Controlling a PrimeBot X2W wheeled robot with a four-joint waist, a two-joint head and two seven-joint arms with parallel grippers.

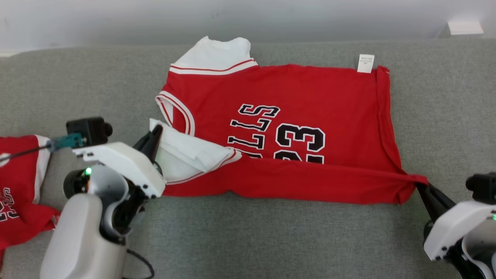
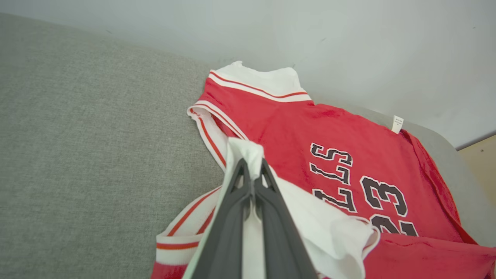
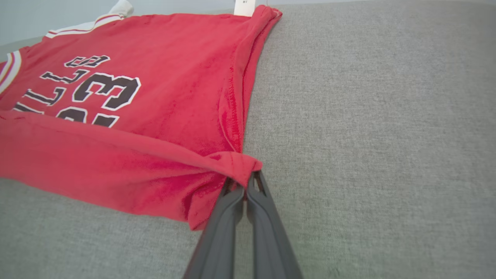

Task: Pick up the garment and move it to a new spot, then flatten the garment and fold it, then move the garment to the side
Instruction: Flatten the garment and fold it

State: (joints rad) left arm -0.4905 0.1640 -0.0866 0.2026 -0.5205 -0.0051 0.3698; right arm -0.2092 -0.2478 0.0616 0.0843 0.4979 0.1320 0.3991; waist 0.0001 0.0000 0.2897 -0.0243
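Observation:
The garment (image 1: 286, 97) is a red basketball jersey with white trim and black lettering, lying sideways on the grey surface (image 1: 248, 240), its near edge lifted and folded over. My left gripper (image 1: 155, 133) is shut on the white shoulder strap at the jersey's left end. Its dark fingers pinch that white cloth in the left wrist view, gripper (image 2: 252, 164), garment (image 2: 294, 128). My right gripper (image 1: 420, 186) is shut on the red hem corner at the right end. The right wrist view shows the corner bunched at the fingertips, gripper (image 3: 244, 181), garment (image 3: 170, 89).
A second red jersey (image 1: 19, 186) lies crumpled at the far left edge, beside my left arm. A white care label (image 1: 365, 63) sticks up from the garment's far hem. A pale wall (image 1: 248, 19) borders the far side of the grey surface.

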